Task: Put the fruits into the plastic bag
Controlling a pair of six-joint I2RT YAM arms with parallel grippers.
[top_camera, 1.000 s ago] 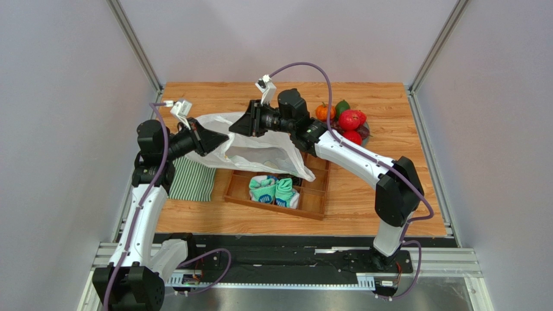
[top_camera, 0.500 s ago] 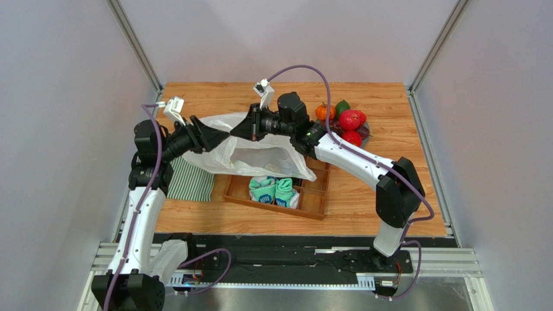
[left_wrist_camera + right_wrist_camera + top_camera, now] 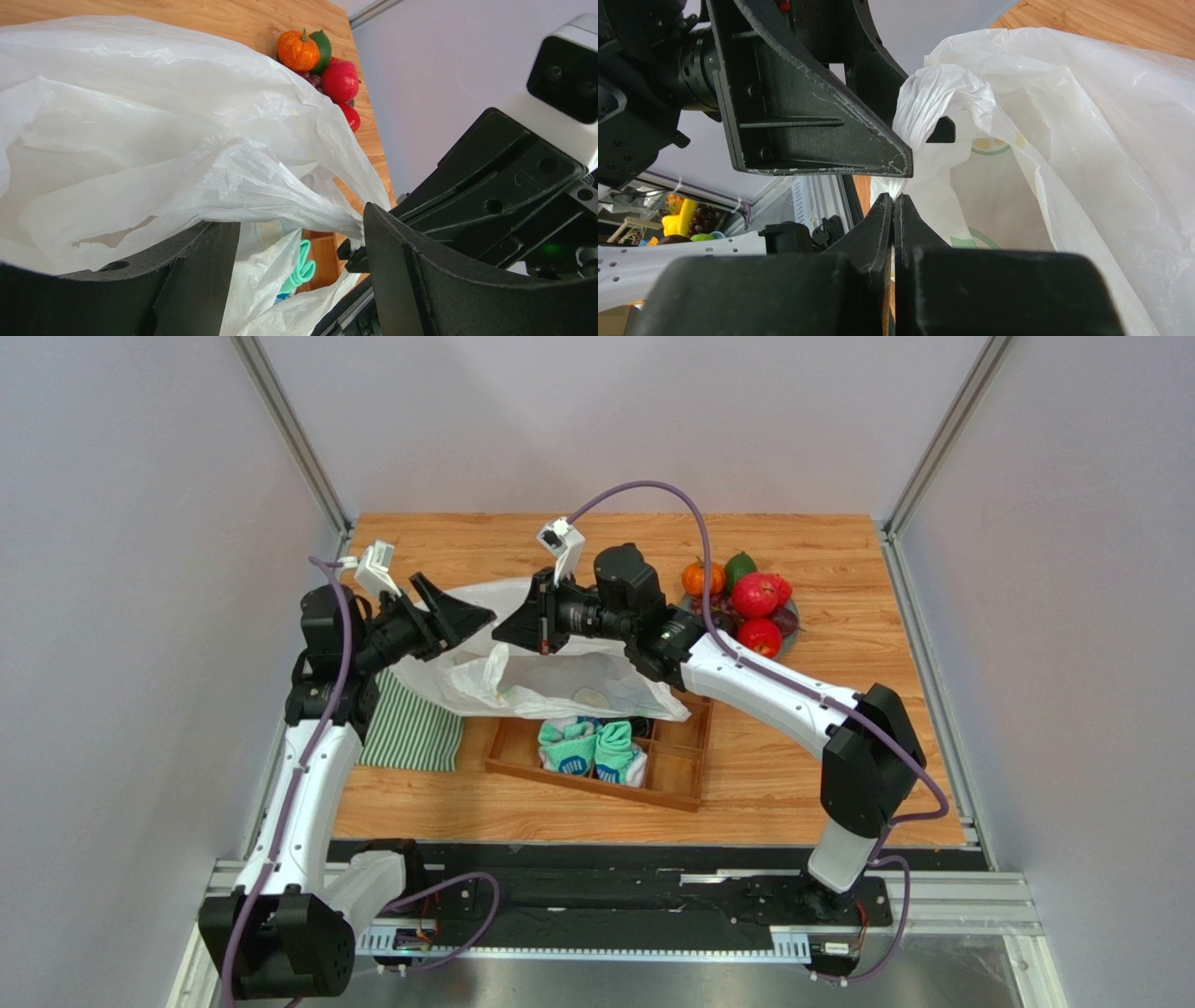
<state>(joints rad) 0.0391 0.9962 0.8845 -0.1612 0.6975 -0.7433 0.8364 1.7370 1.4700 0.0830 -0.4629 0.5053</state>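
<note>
The white plastic bag [image 3: 561, 676] hangs over the wooden tray, held by my right gripper. My right gripper [image 3: 508, 633] is shut on a bunched strip of the bag's rim [image 3: 927, 105], which it pinches at its tips [image 3: 896, 201]. My left gripper [image 3: 302, 241] stands open, with crinkled bag film [image 3: 175, 161] lying loosely between its fingers [image 3: 428, 280]. The fruits sit together at the back right: a red apple [image 3: 758, 594], an orange ribbed one [image 3: 701, 577], a green one [image 3: 739, 567] and a second apple [image 3: 762, 634]. They also show in the left wrist view, where the orange one [image 3: 297, 50] sits beyond the bag.
A wooden compartment tray [image 3: 676, 763] under the bag holds rolled teal socks [image 3: 596, 746]. A green-and-white striped cloth [image 3: 414, 731] lies to its left, beneath my left arm. Grey walls close in both sides and the back.
My left gripper has opened and let go of the bag. My right gripper has shut on the rim and shifted slightly left.
</note>
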